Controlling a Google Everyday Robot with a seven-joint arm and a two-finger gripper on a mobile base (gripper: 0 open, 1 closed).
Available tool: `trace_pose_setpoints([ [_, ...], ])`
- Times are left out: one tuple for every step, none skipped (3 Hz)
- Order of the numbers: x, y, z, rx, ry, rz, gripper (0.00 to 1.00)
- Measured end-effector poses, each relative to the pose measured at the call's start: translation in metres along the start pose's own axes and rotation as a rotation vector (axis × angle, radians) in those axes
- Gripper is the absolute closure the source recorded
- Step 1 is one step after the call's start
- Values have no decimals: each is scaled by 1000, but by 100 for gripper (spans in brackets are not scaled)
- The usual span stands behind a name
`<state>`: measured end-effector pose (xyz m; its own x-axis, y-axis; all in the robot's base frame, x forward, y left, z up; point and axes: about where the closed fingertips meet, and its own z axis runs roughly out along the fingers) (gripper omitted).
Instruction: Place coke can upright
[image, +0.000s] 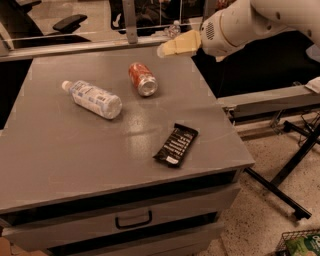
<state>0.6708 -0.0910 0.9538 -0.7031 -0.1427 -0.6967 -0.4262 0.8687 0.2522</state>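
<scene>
We see a grey desk with a handled drawer beneath its top, and on the speckled floor at lower right a wire basket holding something green. The tool hangs over the desk's far edge, touching nothing, and we cannot tell whether it is spread or pressed together. The coke can lies on its side on the far half, red, silver end towards us, near a toppled water bottle.

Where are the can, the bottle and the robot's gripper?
can (142, 79), camera view, red side.
bottle (95, 99), camera view, labelled middle.
gripper (165, 49), camera view, pale tip, above the far edge of the table (60, 160).
</scene>
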Motion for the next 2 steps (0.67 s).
trace_pose_setpoints([
  [-12, 1, 30, 5, 24, -7, 0],
  [-32, 7, 51, 6, 82, -34, 0],
])
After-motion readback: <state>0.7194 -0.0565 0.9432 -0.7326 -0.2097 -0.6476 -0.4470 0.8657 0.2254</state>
